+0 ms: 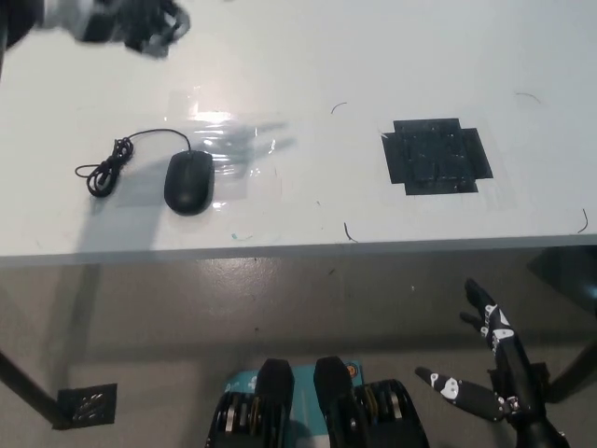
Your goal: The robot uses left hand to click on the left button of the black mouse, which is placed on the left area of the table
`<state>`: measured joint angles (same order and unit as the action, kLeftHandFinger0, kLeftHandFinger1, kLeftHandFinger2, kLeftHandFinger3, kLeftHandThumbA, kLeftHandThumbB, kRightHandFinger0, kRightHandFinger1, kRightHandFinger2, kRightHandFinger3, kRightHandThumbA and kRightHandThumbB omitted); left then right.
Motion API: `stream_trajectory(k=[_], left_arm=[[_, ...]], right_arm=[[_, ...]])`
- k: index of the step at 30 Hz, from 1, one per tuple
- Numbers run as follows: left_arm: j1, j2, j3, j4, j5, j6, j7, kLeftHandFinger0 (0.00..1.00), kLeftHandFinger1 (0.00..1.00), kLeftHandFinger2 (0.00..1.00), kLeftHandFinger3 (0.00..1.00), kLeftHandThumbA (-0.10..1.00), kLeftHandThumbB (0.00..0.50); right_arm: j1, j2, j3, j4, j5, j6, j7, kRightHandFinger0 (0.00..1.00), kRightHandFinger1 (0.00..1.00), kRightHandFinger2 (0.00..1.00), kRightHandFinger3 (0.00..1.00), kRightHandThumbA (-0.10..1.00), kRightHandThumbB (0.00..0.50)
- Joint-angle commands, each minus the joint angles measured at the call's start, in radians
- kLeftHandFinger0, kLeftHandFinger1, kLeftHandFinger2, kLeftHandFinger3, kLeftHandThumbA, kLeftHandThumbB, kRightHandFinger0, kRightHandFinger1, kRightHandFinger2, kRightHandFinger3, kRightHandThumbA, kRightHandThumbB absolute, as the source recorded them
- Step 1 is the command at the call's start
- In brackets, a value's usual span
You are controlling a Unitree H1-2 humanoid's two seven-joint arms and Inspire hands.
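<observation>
1. The black mouse [189, 181] lies flat on the left part of the white table [373, 56], near the front edge, with nothing touching it.
2. Its long axis runs from the near edge toward the far edge. The cord leaves from the far end, so the buttons are probably at that far end.
3. The mouse cord [117, 159] curves away to the left and ends in a small loose coil just beside the mouse.
4. A glossy patch of clear film [229, 140] covers the tabletop under and around the mouse and reflects the light.
5. The black left hand [121, 21] is at the top left corner of the picture, raised and blurred, well apart from the mouse. The blur makes it impossible to tell whether its fingers are spread or curled, and nothing can be seen held in it.
6. From this hand, the mouse lies toward the near edge of the table and slightly to the right. To press the left button, the hand would need to come back toward the robot and down onto the far end of the mouse.
7. The black right hand [490, 373] rests at the lower right, below the table's level, fingers spread and holding nothing. It is much farther from the mouse than the left hand.
8. A square of black tape [437, 155] is stuck on the right part of the table, well apart from the mouse.
</observation>
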<state>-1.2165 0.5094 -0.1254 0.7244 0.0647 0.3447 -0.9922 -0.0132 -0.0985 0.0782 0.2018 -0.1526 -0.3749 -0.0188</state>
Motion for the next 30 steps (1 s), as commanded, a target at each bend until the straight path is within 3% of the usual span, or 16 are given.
stream_trajectory(k=[1,3,4,5,6,7,8,9,11,15,18,20,22,23,24,30], left_arm=[[0.502,0.166,0.351,-1.258,-0.768,0.125,0.326,0.05,0.07,0.12,1.0,1.0,0.398],[0.636,0.142,0.365,-1.354,-0.827,0.125,0.365,0.08,0.09,0.2,1.0,1.0,0.415],[0.789,0.052,0.399,-1.444,-0.833,0.125,0.367,0.23,0.19,0.35,1.0,1.0,0.408],[0.842,0.009,0.416,-1.476,-0.82,0.125,0.356,0.23,0.19,0.35,1.0,1.0,0.408],[0.966,-0.059,0.421,-1.546,-0.783,0.125,0.356,0.74,0.39,0.47,1.0,1.0,0.46],[1.035,-0.079,0.413,-1.574,-0.764,0.109,0.358,1.0,0.54,0.59,1.0,1.0,0.472],[1.188,-0.12,0.39,-1.615,-0.67,0.018,0.346,1.0,0.83,0.82,1.0,1.0,0.499],[1.253,-0.149,0.375,-1.627,-0.621,-0.031,0.347,1.0,0.88,0.88,1.0,1.0,0.5],[1.416,-0.26,0.301,-1.565,-0.532,-0.274,0.325,1.0,1.0,1.0,1.0,1.0,0.5],[1.626,-0.408,0.247,-1.471,-0.363,-0.546,0.35,1.0,0.98,1.0,1.0,1.0,0.465],[1.68,-0.439,0.216,-1.366,-0.308,-0.694,0.324,1.0,0.79,0.89,1.0,1.0,0.45],[1.713,-0.452,0.207,-1.338,-0.261,-0.707,0.329,0.68,0.39,0.56,1.0,1.0,0.435],[1.729,-0.46,0.197,-1.314,-0.257,-0.697,0.321,0.42,0.2,0.41,1.0,1.0,0.419],[1.721,-0.464,0.192,-1.271,-0.227,-0.721,0.323,0.17,0.06,0.27,1.0,1.0,0.368],[1.697,-0.475,0.19,-1.216,-0.196,-0.747,0.332,0.05,0.0,0.19,1.0,1.0,0.349],[1.546,-0.515,0.248,-0.91,-0.075,-0.815,0.448,0.0,0.0,0.05,1.0,1.0,0.247]], right_arm=[[0.035,-0.011,-0.014,-0.027,0.02,-0.052,0.0,0.86,1.0,1.0,1.0,0.96,0.105],[0.041,-0.009,-0.015,-0.02,0.02,-0.061,-0.003,0.85,1.0,1.0,1.0,0.94,0.097],[0.043,-0.008,-0.014,-0.013,0.021,-0.07,-0.003,0.85,1.0,1.0,1.0,0.94,0.093],[0.044,-0.007,-0.013,-0.01,0.023,-0.074,-0.002,0.85,1.0,1.0,1.0,0.94,0.093],[0.046,-0.007,-0.012,-0.005,0.026,-0.076,-0.001,0.85,1.0,1.0,1.0,0.94,0.1],[0.047,-0.007,-0.012,-0.003,0.027,-0.077,0.0,0.85,1.0,1.0,1.0,0.94,0.099],[0.052,-0.006,-0.009,0.0,0.027,-0.079,0.002,0.84,1.0,1.0,1.0,0.95,0.099],[0.054,-0.006,-0.008,0.001,0.027,-0.081,0.002,0.84,1.0,1.0,1.0,0.95,0.099],[0.057,-0.005,-0.004,0.006,0.024,-0.089,0.003,0.84,1.0,1.0,1.0,0.96,0.092],[0.059,-0.001,0.001,0.012,0.03,-0.095,0.008,0.84,1.0,1.0,1.0,0.97,0.098],[0.064,0.001,0.002,0.011,0.032,-0.095,0.007,0.85,1.0,1.0,1.0,0.96,0.101],[0.065,-0.001,0.004,0.015,0.025,-0.095,0.001,0.84,1.0,1.0,1.0,0.98,0.105],[0.061,0.0,0.002,0.018,0.03,-0.095,0.002,0.84,1.0,1.0,1.0,0.98,0.1],[0.059,0.0,0.0,0.02,0.032,-0.095,0.0,0.84,1.0,1.0,1.0,0.98,0.097],[0.059,-0.003,-0.002,0.02,0.031,-0.095,-0.003,0.83,1.0,1.0,1.0,0.97,0.098],[0.06,0.009,0.009,0.022,0.029,-0.095,-0.006,0.82,1.0,1.0,1.0,0.95,0.07]])
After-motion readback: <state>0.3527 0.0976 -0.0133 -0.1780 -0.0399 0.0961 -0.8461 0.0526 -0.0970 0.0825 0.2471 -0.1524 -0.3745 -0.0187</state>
